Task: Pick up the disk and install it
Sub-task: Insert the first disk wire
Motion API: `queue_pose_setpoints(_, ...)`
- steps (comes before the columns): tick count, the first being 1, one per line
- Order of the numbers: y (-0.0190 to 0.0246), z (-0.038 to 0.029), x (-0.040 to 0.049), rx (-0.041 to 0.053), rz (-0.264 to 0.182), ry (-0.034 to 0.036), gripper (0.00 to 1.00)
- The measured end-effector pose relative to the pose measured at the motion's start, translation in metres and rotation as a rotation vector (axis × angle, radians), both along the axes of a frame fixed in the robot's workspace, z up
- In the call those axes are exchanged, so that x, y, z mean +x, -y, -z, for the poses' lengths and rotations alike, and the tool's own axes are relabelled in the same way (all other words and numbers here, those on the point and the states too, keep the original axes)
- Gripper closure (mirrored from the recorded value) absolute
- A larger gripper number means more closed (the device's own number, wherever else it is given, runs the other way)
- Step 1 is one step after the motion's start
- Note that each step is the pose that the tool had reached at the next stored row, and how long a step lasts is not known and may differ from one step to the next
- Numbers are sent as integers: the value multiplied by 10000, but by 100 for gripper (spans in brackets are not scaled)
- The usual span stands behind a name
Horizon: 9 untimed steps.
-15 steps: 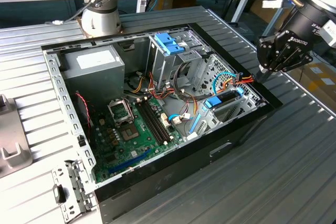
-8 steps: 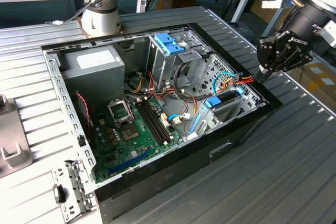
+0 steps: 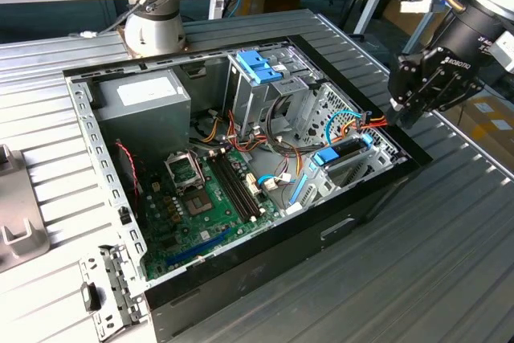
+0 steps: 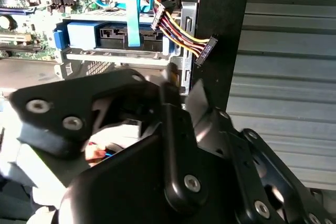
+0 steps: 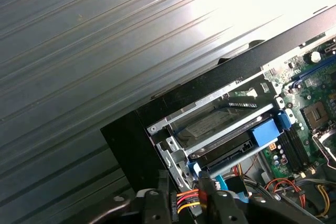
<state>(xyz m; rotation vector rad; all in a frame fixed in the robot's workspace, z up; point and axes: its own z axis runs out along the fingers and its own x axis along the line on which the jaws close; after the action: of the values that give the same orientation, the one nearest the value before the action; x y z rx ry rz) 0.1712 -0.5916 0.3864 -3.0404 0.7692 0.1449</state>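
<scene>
One big grey table [image 3: 450, 263] with long ridges holds an open black computer case [image 3: 265, 256]. The shiny black gripper [image 3: 399, 114] hangs just over the case's edge on the exterior view's right. It is partly open. The disk [image 3: 344, 153] is flat and dark with blue plastic rails. It sits in its metal slot near the gripper, so we think it is already in.

The exterior view looks down on the open computer case [image 3: 241, 158]; both wrist views sit close above its drive-bay corner.
</scene>
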Motion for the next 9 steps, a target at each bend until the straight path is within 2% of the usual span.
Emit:
queue_pose_setpoints(1, 0, 0, 0, 0, -1, 0, 65)
queue_pose_setpoints(2, 0, 0, 0, 0, -3, 0, 58)
queue_pose_setpoints(3, 0, -1, 0, 12, -4, 0, 58)
queue_pose_setpoints(4, -1, 0, 1, 119, -4, 0, 58)
queue_pose_setpoints(5, 0, 0, 1, 353, -5, 0, 58)
queue_pose_setpoints(6, 0, 1, 0, 528, -4, 0, 58)
queue_pose_setpoints(7, 0, 2, 0, 774, -4, 0, 58)
queue_pose_setpoints(8, 0, 3, 0, 844, -3, 0, 58)
queue_pose_setpoints(9, 0, 3, 0, 845, -4, 0, 58)
